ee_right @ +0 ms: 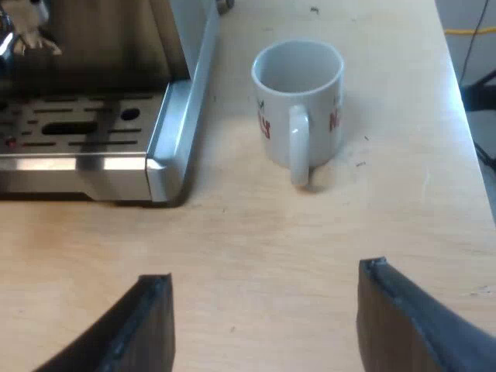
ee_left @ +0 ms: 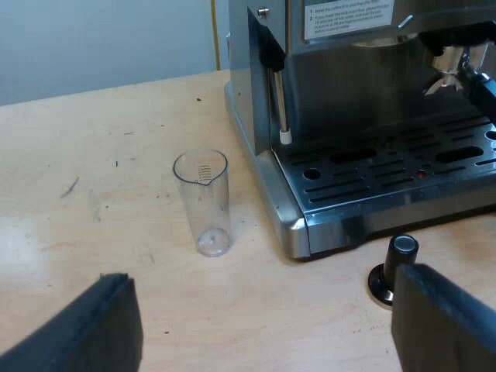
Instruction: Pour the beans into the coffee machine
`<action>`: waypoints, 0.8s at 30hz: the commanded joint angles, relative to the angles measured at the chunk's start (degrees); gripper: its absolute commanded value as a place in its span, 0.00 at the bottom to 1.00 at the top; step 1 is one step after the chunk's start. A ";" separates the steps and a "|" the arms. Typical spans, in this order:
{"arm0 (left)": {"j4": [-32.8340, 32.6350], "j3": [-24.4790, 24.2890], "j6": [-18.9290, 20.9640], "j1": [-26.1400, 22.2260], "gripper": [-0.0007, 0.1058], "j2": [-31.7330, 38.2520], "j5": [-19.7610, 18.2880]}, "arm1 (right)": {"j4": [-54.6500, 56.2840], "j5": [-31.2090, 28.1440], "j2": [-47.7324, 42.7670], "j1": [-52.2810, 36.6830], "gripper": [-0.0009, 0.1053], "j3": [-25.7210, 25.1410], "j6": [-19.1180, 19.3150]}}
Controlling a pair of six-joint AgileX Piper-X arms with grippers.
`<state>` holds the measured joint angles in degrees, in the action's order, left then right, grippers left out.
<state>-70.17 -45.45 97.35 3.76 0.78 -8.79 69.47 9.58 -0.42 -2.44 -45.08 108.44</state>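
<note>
The left gripper [ee_left: 263,273] is holding its two fingers spread wide over the table [ee_left: 93,139]. The measuring glass [ee_left: 203,203] is standing upright at its eleven o'clock, near the corner of the espresso machine [ee_left: 349,108]. A black-knobbed tamper [ee_left: 397,267] is sitting at two o'clock, just before the machine. The right gripper [ee_right: 265,271] is likewise spread apart, with the mug [ee_right: 298,97] standing at its twelve o'clock.

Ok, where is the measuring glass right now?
In the left wrist view, the measuring glass stands upright on the table, beside the espresso machine at its front corner without touching it, ahead of the open left hand.
</note>
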 commanded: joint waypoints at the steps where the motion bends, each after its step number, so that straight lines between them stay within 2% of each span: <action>1: 0.20 -0.17 0.13 -0.14 0.65 2.27 0.52 | -2.85 0.19 -2.81 -0.24 0.52 0.83 1.08; 5: 0.43 0.38 0.13 -0.14 0.65 2.27 0.99 | -5.65 1.88 -2.71 -0.24 0.52 2.41 0.71; 7: 1.59 1.97 0.13 -0.14 0.65 2.27 1.70 | -8.70 4.08 -2.71 -0.24 0.52 5.29 0.20; 17: 8.30 10.63 0.13 -0.14 0.65 2.27 1.69 | -10.90 4.32 -2.71 -0.24 0.52 12.56 -0.76; 24: 8.79 14.17 0.24 -0.14 0.65 2.16 1.69 | -10.88 4.32 -2.60 -0.24 0.52 15.23 -1.70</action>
<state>-62.43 -31.36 97.35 3.76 0.78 -8.07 59.31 13.27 -0.42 -2.44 -29.62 106.91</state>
